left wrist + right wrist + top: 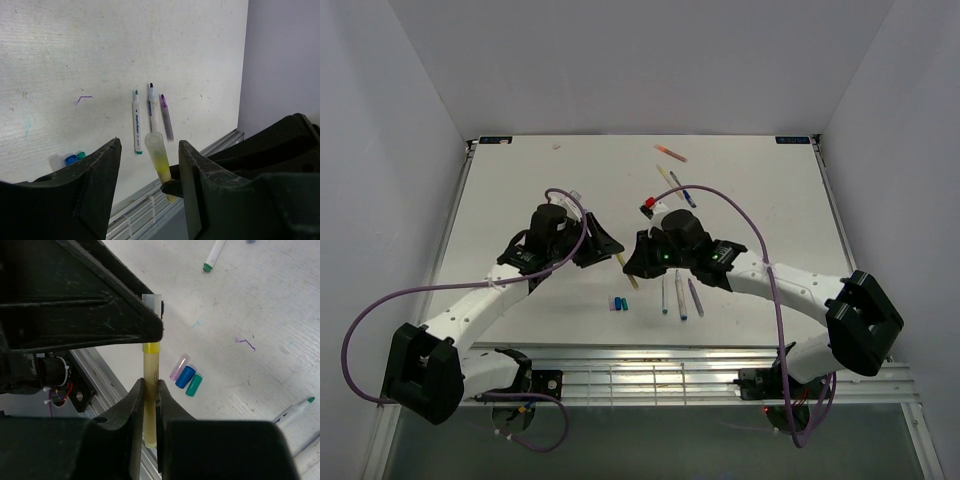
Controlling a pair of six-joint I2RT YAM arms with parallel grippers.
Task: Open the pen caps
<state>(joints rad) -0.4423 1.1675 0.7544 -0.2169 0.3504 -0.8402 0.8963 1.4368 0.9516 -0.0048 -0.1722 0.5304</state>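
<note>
yellow pen [150, 362] in right gripper [149, 386]

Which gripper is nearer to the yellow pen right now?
Right. The right gripper is shut on the yellow pen, holding its barrel. The left gripper is open, straddling the pen's capped end without clamping it.

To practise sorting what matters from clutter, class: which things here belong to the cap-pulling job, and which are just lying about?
Job:
- yellow pen, held by the right gripper, its cap end inside the open left gripper
- three loose caps
- three uncapped pens
- three more pens farther back

Lying about:
- purple scribble
- purple cables
- slatted rail
</note>
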